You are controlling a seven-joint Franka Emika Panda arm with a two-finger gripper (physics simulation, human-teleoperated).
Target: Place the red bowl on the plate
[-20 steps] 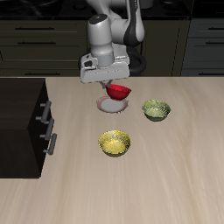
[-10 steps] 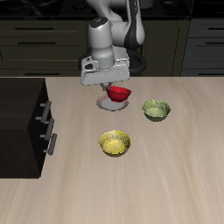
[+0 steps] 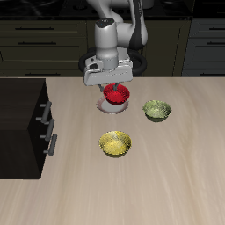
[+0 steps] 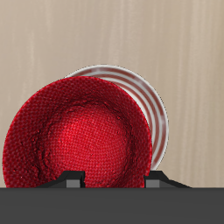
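My gripper (image 3: 113, 84) is open at the rim of the red bowl (image 3: 116, 93) and has let it go at the plate (image 3: 107, 107), which lies on the table near its back. In the wrist view the red bowl (image 4: 77, 131) shows its textured inside and covers most of the plate (image 4: 150, 98). Only a crescent of the plate's striped rim shows past the bowl. The gripper (image 4: 114, 180) is open at the bowl's near edge. I cannot tell whether the bowl touches the plate.
A green bowl (image 3: 156, 109) sits beside the plate. A yellow bowl (image 3: 114, 143) sits nearer the table's front edge. A black drawer cabinet (image 3: 22, 127) stands on the table's side, its handles facing the bowls.
The gripper has swung more upright and shifted slightly with the red bowl. The bowl is now lower and more squarely over the plate. The other bowls have not moved.
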